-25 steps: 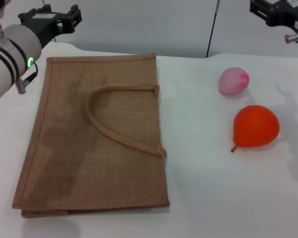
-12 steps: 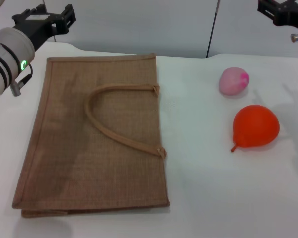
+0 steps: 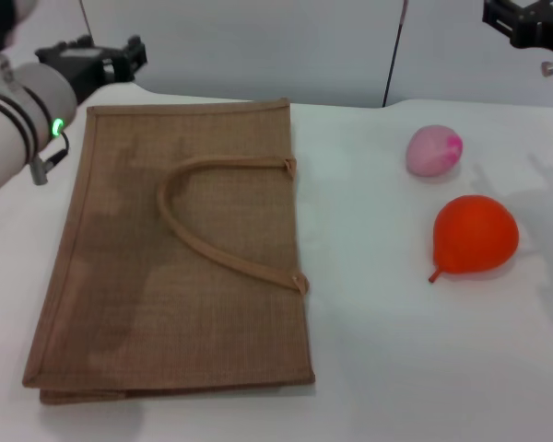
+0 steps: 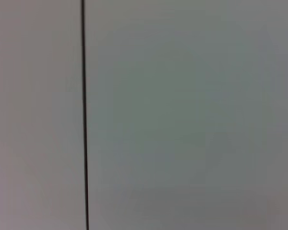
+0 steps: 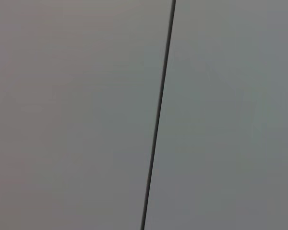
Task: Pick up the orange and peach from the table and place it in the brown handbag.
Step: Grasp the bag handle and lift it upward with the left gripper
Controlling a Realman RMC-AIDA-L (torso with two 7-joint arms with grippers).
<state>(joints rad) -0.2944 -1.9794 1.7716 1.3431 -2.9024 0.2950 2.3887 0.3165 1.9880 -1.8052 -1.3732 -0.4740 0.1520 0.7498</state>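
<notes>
The brown handbag lies flat on the white table at the left, one loop handle on top. The pale pink peach sits at the far right. The orange, orange-red with a small stem nub, lies just in front of the peach. My left gripper is raised at the far left, above and behind the bag's far corner. My right gripper is raised at the far right, behind the peach. Both wrist views show only a grey wall with a dark seam.
The white table stretches between the bag and the fruits. A grey wall with a vertical seam stands behind the table. The table's far edge runs behind the bag.
My left gripper has shifted slightly near the bag's far corner. My right gripper has drawn a little further right. The bag and both fruits have not moved.
</notes>
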